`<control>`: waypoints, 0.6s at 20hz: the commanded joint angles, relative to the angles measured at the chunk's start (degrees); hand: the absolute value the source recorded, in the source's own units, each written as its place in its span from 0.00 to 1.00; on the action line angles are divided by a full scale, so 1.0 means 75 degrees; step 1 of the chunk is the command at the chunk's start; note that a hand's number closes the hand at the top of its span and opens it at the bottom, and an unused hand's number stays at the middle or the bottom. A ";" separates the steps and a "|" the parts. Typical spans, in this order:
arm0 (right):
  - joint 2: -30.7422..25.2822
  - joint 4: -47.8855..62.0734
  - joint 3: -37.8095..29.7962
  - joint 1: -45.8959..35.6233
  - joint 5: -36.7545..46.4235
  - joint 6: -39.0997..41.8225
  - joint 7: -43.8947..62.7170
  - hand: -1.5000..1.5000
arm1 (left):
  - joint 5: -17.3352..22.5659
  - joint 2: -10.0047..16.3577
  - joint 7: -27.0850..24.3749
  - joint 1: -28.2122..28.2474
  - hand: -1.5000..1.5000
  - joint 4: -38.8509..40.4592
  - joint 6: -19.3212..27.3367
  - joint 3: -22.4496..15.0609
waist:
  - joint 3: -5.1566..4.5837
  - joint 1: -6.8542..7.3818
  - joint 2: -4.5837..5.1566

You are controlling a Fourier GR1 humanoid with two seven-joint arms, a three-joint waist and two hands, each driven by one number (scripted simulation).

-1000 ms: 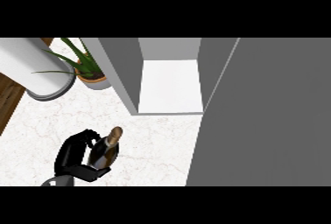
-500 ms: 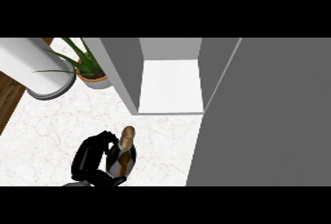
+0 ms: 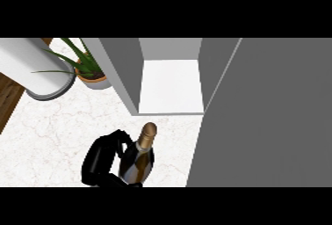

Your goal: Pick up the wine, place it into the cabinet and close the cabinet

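Wine bottle [image 3: 139, 160] gripped in the curled left hand [image 3: 103, 160], carried rightward over the past second. The open cabinet [image 3: 170, 88] now lies just ahead of the hand, so placement looks close, while its door [image 3: 272, 114] is still to be closed.

Even, bright light fills the place, from no source I can pick out. The marble counter [image 3: 58, 132] at left and the cabinet's floor [image 3: 170, 85], upper centre, look almost white; the cabinet door [image 3: 272, 114] at right is flat grey. A pale sheen lies on the wine bottle [image 3: 141, 158], lower centre. Shadows are faint.
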 commanded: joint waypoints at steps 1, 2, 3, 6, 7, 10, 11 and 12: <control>-0.0122 -0.1517 0.0183 0.0521 0.0437 -0.0062 0.0502 0.00 | 0.0036 -0.0017 0.0460 0.0369 1.00 -0.1023 0.0564 -0.0544 | -0.0001 0.0021 0.0003; -0.0225 -0.1554 0.0040 0.0384 0.0282 0.0060 0.0542 0.00 | 0.0093 -0.0017 0.0818 -0.0193 1.00 -0.0831 0.1082 -0.0659 | -0.0002 -0.0011 0.0013; -0.0259 -0.1619 0.0205 0.0701 0.0308 0.0028 0.0360 0.00 | -0.0028 -0.0017 0.0406 -0.0392 1.00 -0.0436 0.1191 -0.0569 | -0.0002 -0.0048 0.0016; -0.0309 -0.1578 0.0282 0.0953 0.0338 -0.0017 -0.0071 0.00 | -0.0296 -0.0018 -0.0167 -0.0231 1.00 -0.0251 0.1639 -0.0576 | -0.0001 -0.0072 0.0012; -0.0473 -0.1698 0.0018 0.0880 0.0188 0.0060 0.0207 0.00 | -0.0133 -0.0018 0.0589 -0.0619 1.00 -0.0751 0.2151 -0.1012 | -0.0001 -0.0062 0.0014; -0.0368 -0.1664 0.0343 0.0832 0.0361 -0.0104 0.0231 0.00 | -0.0056 -0.0018 0.0978 -0.1144 1.00 -0.0543 0.2844 -0.1054 | -0.0006 -0.0093 0.0011; -0.0294 -0.1382 0.0240 0.0783 0.0184 -0.0013 -0.0108 0.00 | -0.0165 -0.0018 0.0718 -0.1315 1.00 -0.0309 0.3149 -0.1360 | -0.0002 -0.0067 0.0027; -0.0574 -0.1777 0.0070 0.0898 0.0197 0.0019 0.0207 0.00 | -0.0212 -0.0018 0.0778 -0.1495 1.00 -0.0074 0.2754 -0.0821 | -0.0005 -0.0079 0.0026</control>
